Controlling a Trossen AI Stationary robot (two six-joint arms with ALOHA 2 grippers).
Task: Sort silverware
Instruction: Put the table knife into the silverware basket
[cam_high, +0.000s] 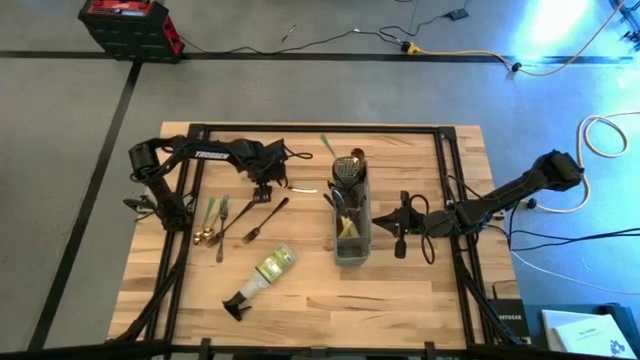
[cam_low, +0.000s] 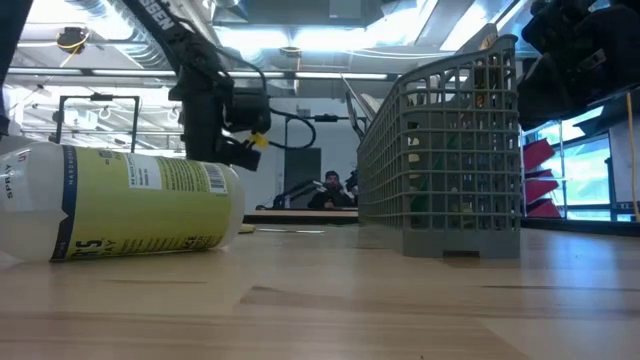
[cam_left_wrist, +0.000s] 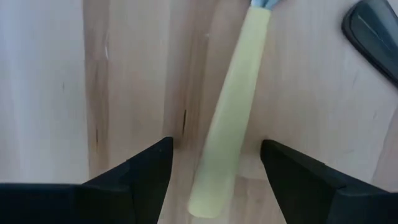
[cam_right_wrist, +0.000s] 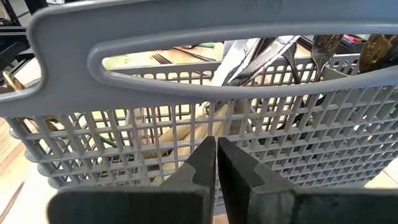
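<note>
A cream-handled piece of silverware (cam_left_wrist: 233, 112) lies flat on the wooden table (cam_high: 300, 300), left of the grey mesh caddy (cam_high: 350, 215). My left gripper (cam_left_wrist: 214, 174) points down over it, open, one finger on either side of the handle's free end, with bare wood showing between fingers and handle. Several forks and spoons (cam_high: 225, 222) lie on the table left of it. More silverware stands in the caddy (cam_right_wrist: 261, 50). My right gripper (cam_right_wrist: 216, 149) is shut, level, just right of the caddy. My right gripper's shut fingertips (cam_right_wrist: 205, 155) stand right in front of the caddy's mesh wall (cam_right_wrist: 280, 143), coming level from the table's right side. Whether they touch the wall, I cannot tell.
A clear spray bottle (cam_high: 262, 275) with a yellow label lies on its side near the front, black nozzle toward the near edge. A green-handled piece (cam_high: 326, 145) lies behind the caddy. A dark rounded thing (cam_left_wrist: 373, 28) lies beside the cream handle. Black rails (cam_high: 445, 170) frame the table.
</note>
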